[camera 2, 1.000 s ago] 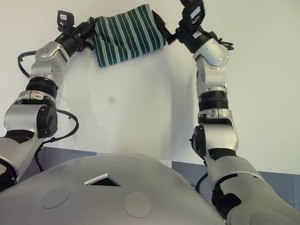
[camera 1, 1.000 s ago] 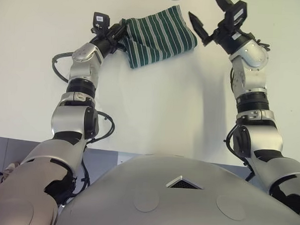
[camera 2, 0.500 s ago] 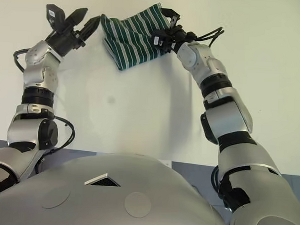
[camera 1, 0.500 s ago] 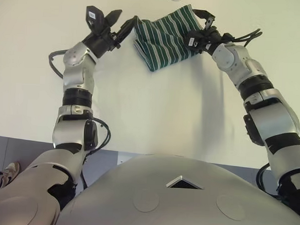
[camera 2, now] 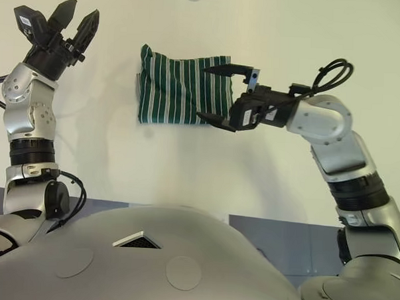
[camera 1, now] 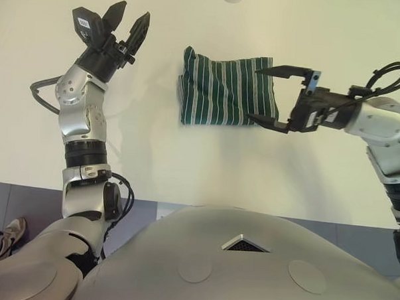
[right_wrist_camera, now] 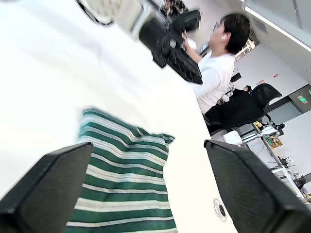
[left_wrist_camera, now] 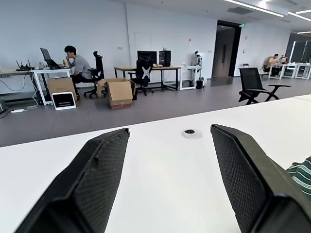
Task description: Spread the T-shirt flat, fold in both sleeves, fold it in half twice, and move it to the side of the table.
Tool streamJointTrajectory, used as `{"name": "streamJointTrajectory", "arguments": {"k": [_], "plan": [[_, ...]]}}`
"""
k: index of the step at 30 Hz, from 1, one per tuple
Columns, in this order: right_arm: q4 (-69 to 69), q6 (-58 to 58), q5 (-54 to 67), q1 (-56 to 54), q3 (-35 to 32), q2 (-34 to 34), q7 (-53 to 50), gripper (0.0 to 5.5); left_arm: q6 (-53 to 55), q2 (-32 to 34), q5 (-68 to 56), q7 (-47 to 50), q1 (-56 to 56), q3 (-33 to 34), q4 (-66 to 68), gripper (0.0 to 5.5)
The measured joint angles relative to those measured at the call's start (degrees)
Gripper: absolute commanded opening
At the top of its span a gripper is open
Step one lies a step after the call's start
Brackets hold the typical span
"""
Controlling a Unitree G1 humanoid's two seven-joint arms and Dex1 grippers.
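T-shirt — folded — lies just beside the right end effector.

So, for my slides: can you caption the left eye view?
Folded striped T-shirt lies on the white table; open right gripper at its right side, open left gripper raised apart.

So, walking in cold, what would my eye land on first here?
The folded green-and-white striped T-shirt stands out at once, lying on the white table. The right gripper sits at the shirt's right edge, opened wide. The left gripper is held up off to the left, also open and well apart from the cloth.
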Motion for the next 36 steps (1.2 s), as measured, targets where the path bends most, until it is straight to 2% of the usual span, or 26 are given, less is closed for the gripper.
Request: {"name": "streamJointTrajectory", "arguments": {"k": [3, 4, 9, 15, 18, 21, 23, 26, 29, 33, 36], "plan": [[0.2, 2.6, 0.8, -1.3, -1.4, 2.9, -0.5, 4.28, 0.9, 0.0, -0.4, 0.9, 1.0, 0.0, -2.3, 3.08], [0.8, 3.8, 0.6, -3.8, -1.2, 6.1, -1.0, 4.28, 0.9, 0.1, -0.5, 1.1, 1.2, 0.0, -3.5, 3.08], [10.5, 4.2, -7.7, -11.1, 6.9, 18.7, -2.2, 4.28, 0.2, -0.1, -4.6, -0.6, 4.8, 1.0, -8.3, 3.08], [45.1, -5.0, -24.0, -20.8, 16.4, 32.5, -9.2, 4.28, -4.7, -2.1, -11.3, -5.6, 9.3, 1.3, -14.5, 3.08], [60.8, -8.7, -25.3, -28.0, 16.0, 38.0, -15.9, 4.28, -5.8, -2.9, -13.2, -6.4, 9.9, 1.3, -15.7, 3.08], [75.0, -4.7, -24.9, -34.8, 11.4, 42.9, -26.1, 4.28, -5.9, -3.6, -13.8, -7.0, 10.1, 0.9, -16.6, 3.08], [84.1, 1.6, -23.0, -39.4, 5.9, 44.3, -36.1, 4.28, -6.0, -4.0, -13.9, -6.9, 10.6, 0.7, -17.0, 3.08], [90.6, 9.4, -15.1, -41.7, -7.5, 40.6, -48.3, 4.28, -6.6, -4.2, -13.9, -6.3, 11.1, 0.6, -17.6, 3.08], [93.0, 13.8, -8.3, -42.2, -19.5, 32.8, -57.0, 4.28, -6.9, -4.5, -13.3, -4.5, 11.1, 0.4, -17.6, 3.08], [92.8, 13.2, -6.9, -41.5, -24.7, 27.9, -59.7, 4.28, -8.9, -5.3, -10.7, -1.5, 11.0, 0.1, -17.2, 3.08], [91.8, 9.9, -4.3, -40.3, -28.8, 25.4, -51.2, 4.28, -13.4, -6.2, -8.7, -0.8, 11.2, -0.4, -16.8, 3.08]]}}
